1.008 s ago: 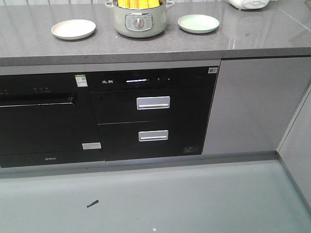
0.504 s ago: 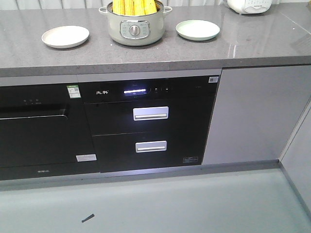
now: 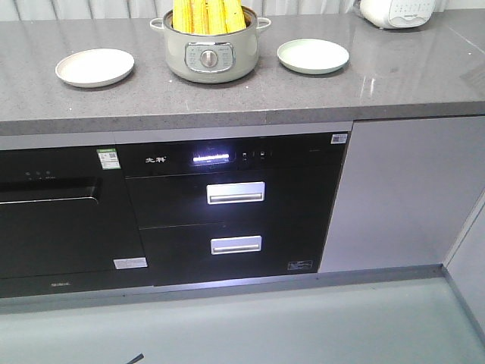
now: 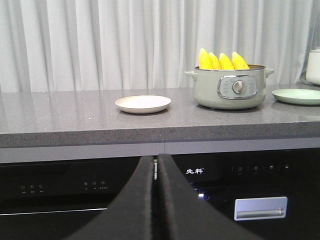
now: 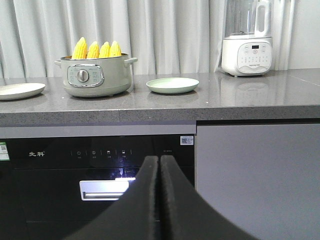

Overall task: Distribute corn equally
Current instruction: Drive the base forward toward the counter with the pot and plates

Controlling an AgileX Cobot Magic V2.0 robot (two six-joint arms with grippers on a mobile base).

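The counter (image 3: 303, 91) is sitting lower in my front view than a second ago, and more of the corn (image 3: 208, 15) is showing. Nothing is being shared out yet. The cobs are all standing tips-up in the pot (image 3: 211, 54), four showing, bright yellow and paling toward the tips. The cream plate (image 3: 95, 67) left of the pot and the green plate (image 3: 313, 55) right of it are lying bare. My left gripper (image 4: 155, 200) and right gripper (image 5: 159, 200) are hanging below the pot's level, fingers pressed together, gripping nothing.

The pot (image 3: 210, 57) hides the lower half of the corn (image 3: 208, 15).
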